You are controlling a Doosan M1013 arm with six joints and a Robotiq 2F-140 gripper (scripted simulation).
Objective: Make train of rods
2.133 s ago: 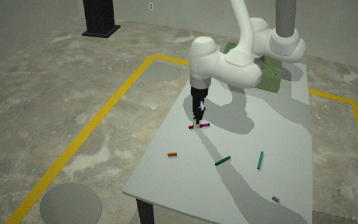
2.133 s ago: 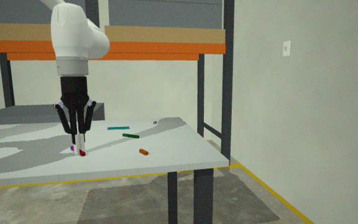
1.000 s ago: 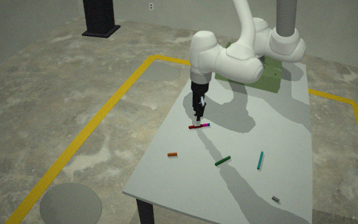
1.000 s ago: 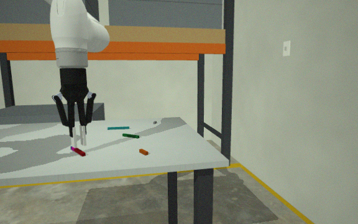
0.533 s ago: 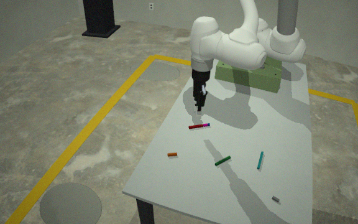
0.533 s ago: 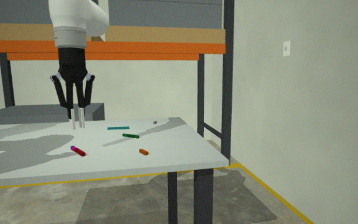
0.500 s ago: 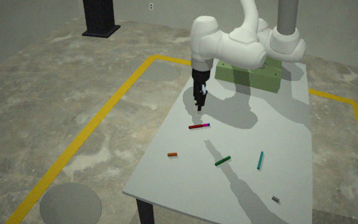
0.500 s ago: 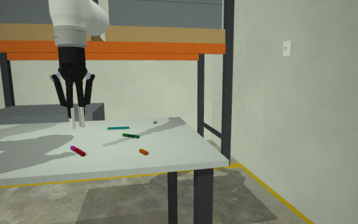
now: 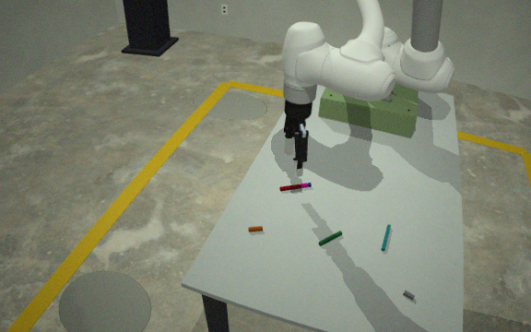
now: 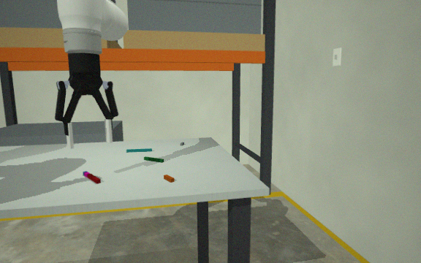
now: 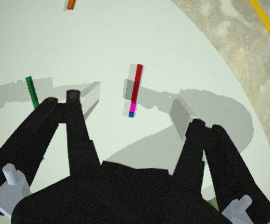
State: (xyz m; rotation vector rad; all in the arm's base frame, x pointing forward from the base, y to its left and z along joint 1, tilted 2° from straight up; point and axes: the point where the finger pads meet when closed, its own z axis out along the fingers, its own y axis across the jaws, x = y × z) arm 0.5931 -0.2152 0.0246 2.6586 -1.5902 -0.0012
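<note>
A red rod (image 9: 289, 187) (image 10: 94, 178) (image 11: 137, 80), a magenta rod (image 9: 305, 185) (image 10: 86, 174) (image 11: 133, 107) and a blue rod (image 9: 310, 184) (image 10: 85, 173) (image 11: 131, 114) lie flat in one straight line, end to end, with no gap visible. The magenta rod is in the middle. The turquoise rod (image 9: 386, 238) (image 10: 139, 150) lies apart, farther across the table. My gripper (image 9: 299, 161) (image 10: 89, 144) (image 11: 136, 98) is open and empty, raised above the table near the line of rods. Its fingers touch no rod.
A green rod (image 9: 330, 238) (image 10: 153, 159) (image 11: 32, 91), an orange rod (image 9: 255, 229) (image 10: 169, 178) (image 11: 71, 4) and a grey rod (image 9: 408, 295) (image 10: 182, 144) lie well apart from the line. A green block (image 9: 367, 115) stands by the arm's base.
</note>
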